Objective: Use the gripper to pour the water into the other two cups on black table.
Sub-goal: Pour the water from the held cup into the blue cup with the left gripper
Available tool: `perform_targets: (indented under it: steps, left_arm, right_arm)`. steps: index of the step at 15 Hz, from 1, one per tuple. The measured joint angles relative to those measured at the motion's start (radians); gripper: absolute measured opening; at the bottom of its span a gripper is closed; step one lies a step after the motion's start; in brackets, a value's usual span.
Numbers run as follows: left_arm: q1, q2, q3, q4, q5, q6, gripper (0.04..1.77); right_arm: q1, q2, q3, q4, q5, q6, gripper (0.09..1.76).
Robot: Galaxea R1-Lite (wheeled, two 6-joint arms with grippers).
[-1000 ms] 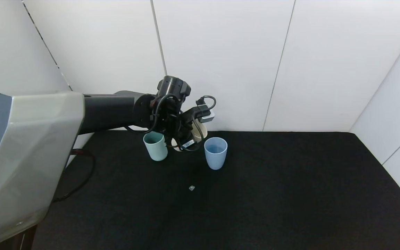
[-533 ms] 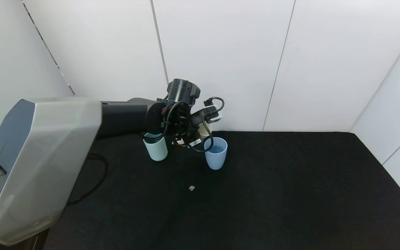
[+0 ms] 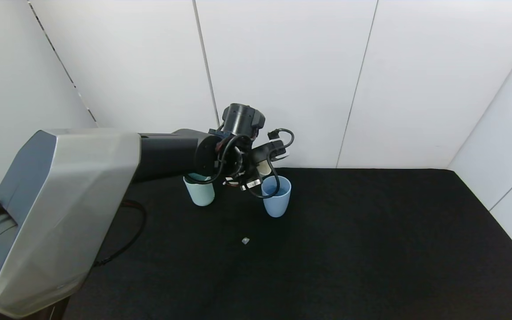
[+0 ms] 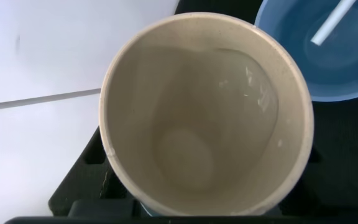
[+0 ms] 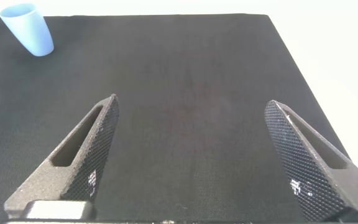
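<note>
Gripping a cream-white cup (image 4: pixel 207 112), the left gripper (image 3: pixel 256 171) holds it tipped in the air above the far part of the black table (image 3: pixel 327 249), its mouth leaning toward the light blue cup (image 3: pixel 276 196) just beside it. Water (image 4: pixel 247 99) shows in the left wrist view as a faint sheen pooled against the cream cup's lower wall, near the rim on the blue cup's side. The blue cup stands upright on the table, and the teal-green cup (image 3: pixel 200 191) stands upright on the other side of the gripper, partly hidden behind the arm. A small pale scrap (image 3: pixel 245 240) lies on the table nearer the robot, apart from both cups. The right gripper (image 5: pixel 188 155) hangs over bare tabletop well away from the cups, its two fingers (image 5: pixel 82 152) spread wide and holding nothing.
</note>
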Motion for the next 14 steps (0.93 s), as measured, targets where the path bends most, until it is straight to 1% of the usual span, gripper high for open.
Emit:
perform_targets:
  steps: [5,8,14]
  left_arm:
    - [-0.023,0.007,0.0,-0.007,0.072,0.054,1.25]
    - [-0.03,0.019,0.0,-0.061,0.127,0.121,1.25]
    - [-0.05,0.03,0.0,-0.076,0.173,0.17,1.25]
  right_arm:
    - [0.0,0.0,0.0,0.0,0.0,0.0,1.71]
    - [0.0,0.0,0.0,0.0,0.0,0.0,1.71]
    - [0.0,0.0,0.0,0.0,0.0,0.0,1.71]
